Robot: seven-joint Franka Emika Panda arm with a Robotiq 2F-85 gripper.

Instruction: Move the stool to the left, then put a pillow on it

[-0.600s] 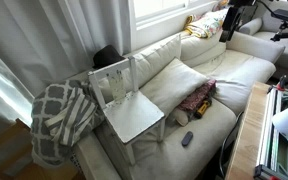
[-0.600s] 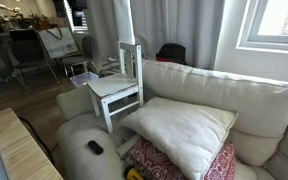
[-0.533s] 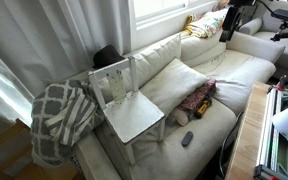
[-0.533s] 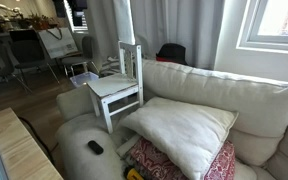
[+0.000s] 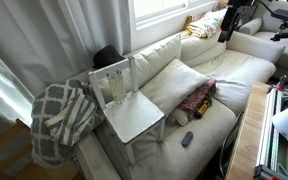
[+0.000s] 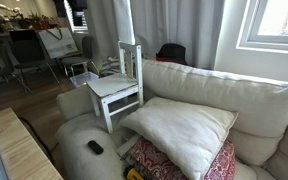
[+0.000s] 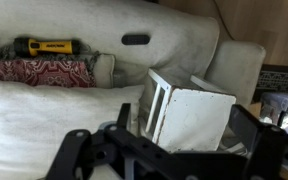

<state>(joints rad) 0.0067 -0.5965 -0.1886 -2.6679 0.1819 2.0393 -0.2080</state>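
The white stool (image 5: 134,115) stands on the sofa's end seat, its speckled panel upright at the back; it shows in both exterior views (image 6: 116,88). The large cream pillow (image 5: 179,82) lies on the seat beside it (image 6: 179,130). In the wrist view the stool (image 7: 194,115) is seen beyond my gripper (image 7: 169,152), whose fingers are spread wide and hold nothing. The cream pillow (image 7: 34,110) fills the lower left there. The gripper is seen in exterior view 1.
A red patterned pillow (image 5: 197,97) lies partly under the cream pillow. A black remote (image 5: 187,139) and a yellow-handled tool (image 7: 49,46) lie on the seat front. A lattice blanket (image 5: 59,115) drapes the sofa arm. A wooden table (image 6: 19,150) stands in front.
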